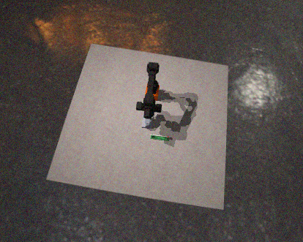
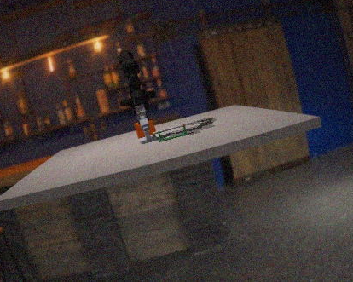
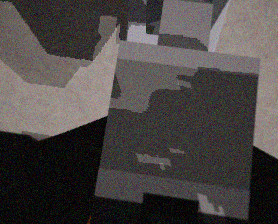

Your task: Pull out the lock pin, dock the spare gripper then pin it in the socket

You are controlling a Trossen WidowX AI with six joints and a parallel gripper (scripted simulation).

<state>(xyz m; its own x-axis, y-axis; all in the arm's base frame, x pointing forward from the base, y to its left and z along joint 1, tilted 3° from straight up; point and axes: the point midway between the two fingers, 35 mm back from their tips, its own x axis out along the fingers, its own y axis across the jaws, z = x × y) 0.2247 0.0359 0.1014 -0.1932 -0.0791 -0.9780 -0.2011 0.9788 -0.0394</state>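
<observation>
My gripper points down near the green frame and is shut on a grey block, which I take for the spare gripper. The block fills the middle of the wrist view between my dark fingers. A narrower grey part sticks out beyond its far edge. Below my fingers in the exterior view, pale grey parts reach down close to the table; I cannot tell whether they touch. The low green frame stands beside them, with a small red part at its right end. I cannot make out the socket or the pin.
The orange base of the arm shows behind the gripper. The pale table carries everything, and the arm's shadow falls to the right, across the area beside the green frame.
</observation>
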